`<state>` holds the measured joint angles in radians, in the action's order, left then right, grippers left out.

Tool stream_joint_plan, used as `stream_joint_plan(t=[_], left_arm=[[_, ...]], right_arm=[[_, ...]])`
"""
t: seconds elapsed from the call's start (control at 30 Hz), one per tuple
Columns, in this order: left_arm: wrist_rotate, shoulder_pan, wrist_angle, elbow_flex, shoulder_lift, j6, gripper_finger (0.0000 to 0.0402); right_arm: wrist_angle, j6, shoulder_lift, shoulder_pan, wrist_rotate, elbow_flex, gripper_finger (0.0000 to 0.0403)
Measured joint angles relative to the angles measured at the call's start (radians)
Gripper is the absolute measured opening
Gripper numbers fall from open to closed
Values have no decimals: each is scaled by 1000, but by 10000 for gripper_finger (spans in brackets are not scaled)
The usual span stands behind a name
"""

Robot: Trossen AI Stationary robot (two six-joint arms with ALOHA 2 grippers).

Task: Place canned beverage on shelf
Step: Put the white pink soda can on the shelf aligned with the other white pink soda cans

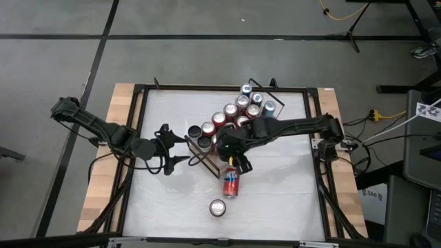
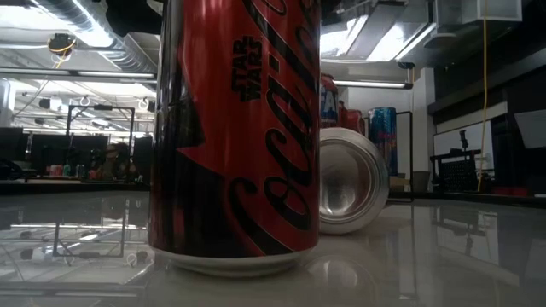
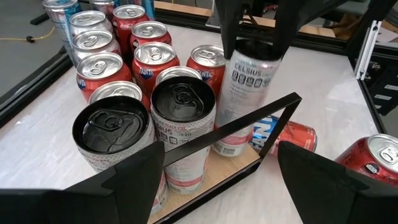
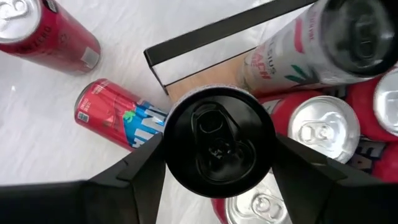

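Gripping a black-topped white can [image 4: 219, 142] by its sides, the right gripper [image 4: 217, 155] lowers it upright onto the shelf [image 3: 233, 171], at its railed end nearest the table's front edge. Left gripper [image 3: 214, 180] waits beside that rail, jaws spread and empty.

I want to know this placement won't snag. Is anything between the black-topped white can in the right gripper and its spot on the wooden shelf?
Nothing visible does. The right gripper holds the black-topped white can upright at the light-wood shelf, at its wire-rail end, next to two more black-topped cans.
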<state>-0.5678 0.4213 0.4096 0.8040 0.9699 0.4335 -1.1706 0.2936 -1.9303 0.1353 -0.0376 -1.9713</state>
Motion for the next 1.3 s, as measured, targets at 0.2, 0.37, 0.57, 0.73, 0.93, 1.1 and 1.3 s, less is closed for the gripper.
stream_joint_plan(t=[0.2,0.37,0.57,0.73,0.93,1.1,1.3], left_arm=[[0,0,0,0,0,0,305],[0,0,0,0,0,0,305],[0,0,0,0,0,0,305],[0,0,0,0,0,0,305],[0,0,0,0,0,0,305],[0,0,0,0,0,0,305],[0,0,0,0,0,0,305]], right_arm=[[2,7,-23,0,1,-1,245],[11,7,-27,1,2,-3,246],[30,7,-28,2,2,-3,246],[29,7,-29,2,2,-2,246],[44,7,-30,2,2,-1,246],[49,7,-30,2,2,0,248],[45,10,-32,2,12,2,293]])
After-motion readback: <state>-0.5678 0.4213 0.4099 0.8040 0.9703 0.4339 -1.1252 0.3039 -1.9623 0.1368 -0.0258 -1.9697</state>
